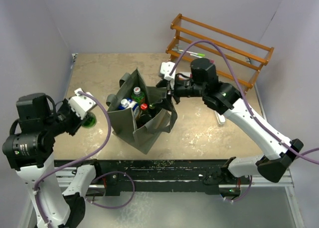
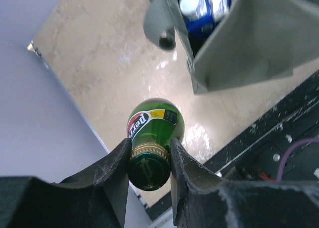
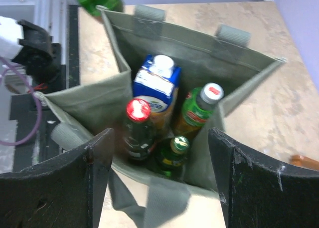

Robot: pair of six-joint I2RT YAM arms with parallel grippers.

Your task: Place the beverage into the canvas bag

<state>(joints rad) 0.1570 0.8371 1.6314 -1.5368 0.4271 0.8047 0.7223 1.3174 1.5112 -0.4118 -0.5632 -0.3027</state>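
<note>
The left gripper [image 2: 149,158] is clamping the green bottle [image 2: 155,123] by its neck, the canvas bag [image 1: 149,130] sitting at its three o'clock beneath the wide-open right gripper [image 3: 160,138].

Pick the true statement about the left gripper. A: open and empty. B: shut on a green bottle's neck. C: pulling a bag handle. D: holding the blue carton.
B: the left gripper pinches the green bottle by its neck, outside the canvas bag.
</note>
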